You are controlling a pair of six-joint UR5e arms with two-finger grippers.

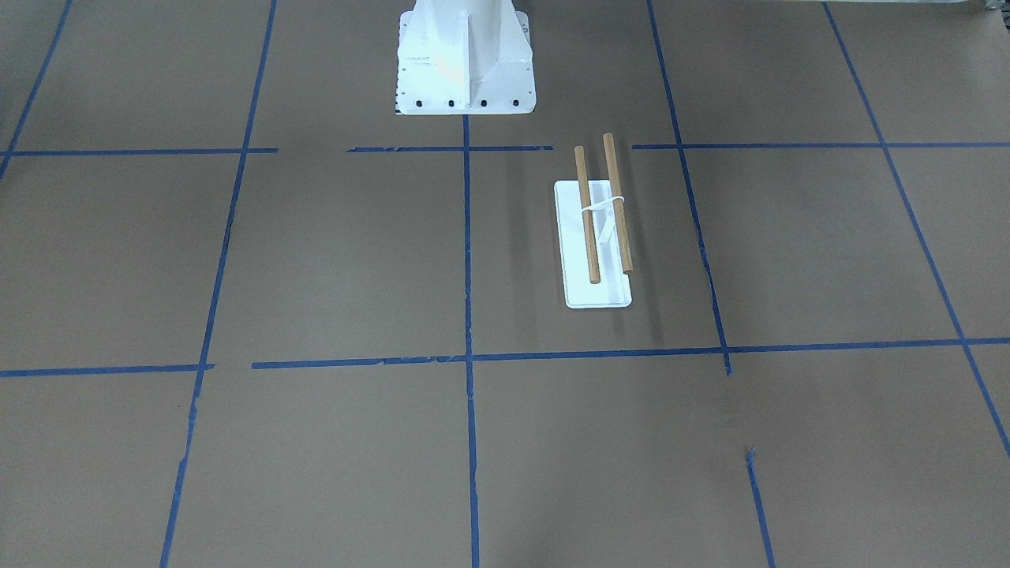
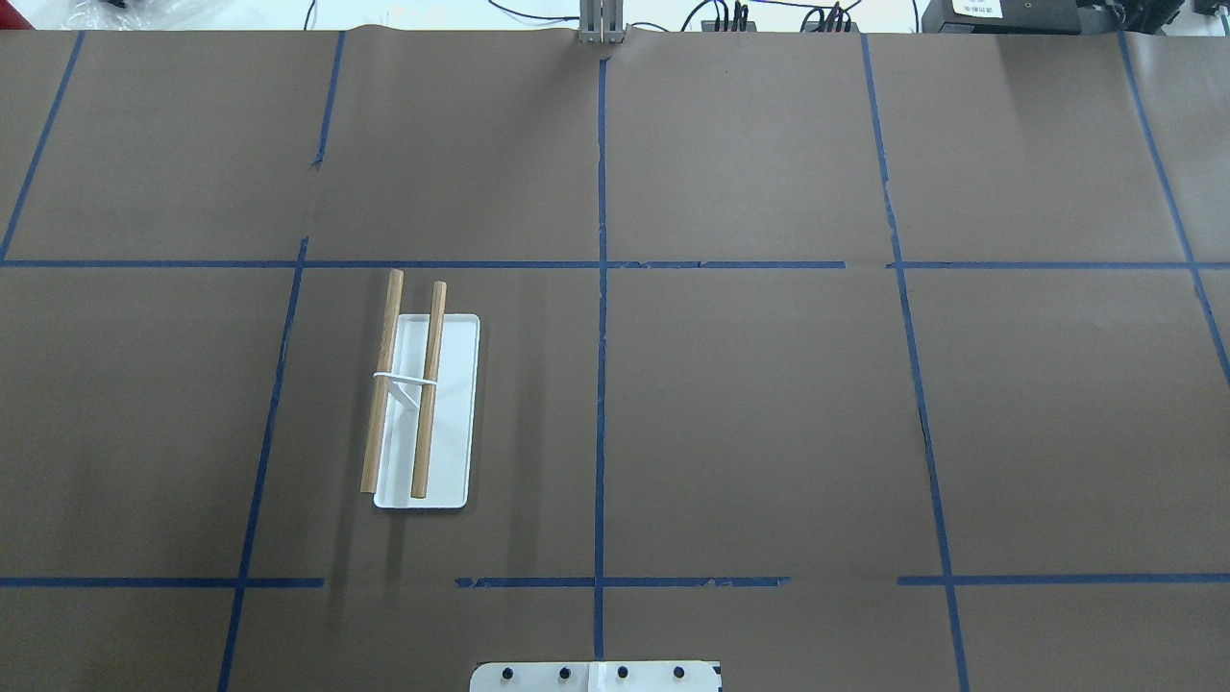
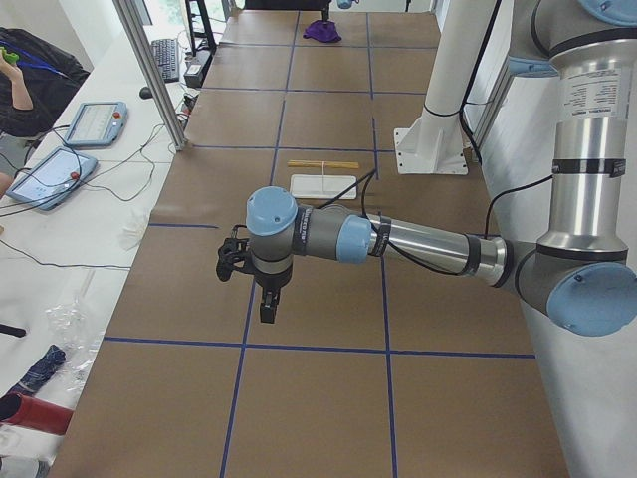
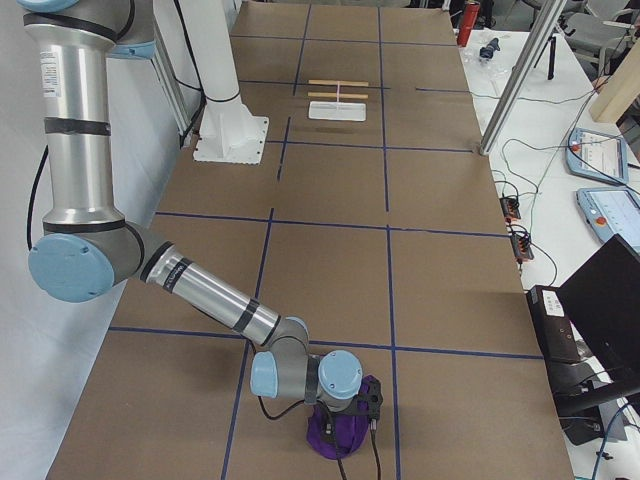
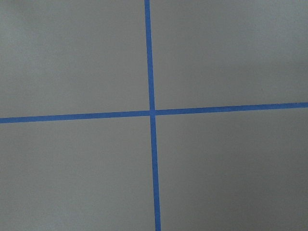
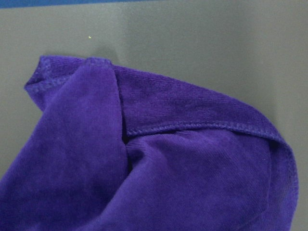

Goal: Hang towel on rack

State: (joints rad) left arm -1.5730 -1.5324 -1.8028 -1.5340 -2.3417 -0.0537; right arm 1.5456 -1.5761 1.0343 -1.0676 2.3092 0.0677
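The rack is a flat white base plate with two parallel brown dowels on a thin white support. It stands on the brown table on my left side and also shows in the overhead view, the left view and the right view. The purple towel lies bunched at the table's far right end and fills the right wrist view. My right gripper is down on the towel; I cannot tell whether it is open or shut. My left gripper hangs above bare table, state unclear.
The white robot pedestal is bolted at the table's middle rear. Blue tape lines grid the table. A metal post and teach pendants stand along the operators' side, and a person sits there.
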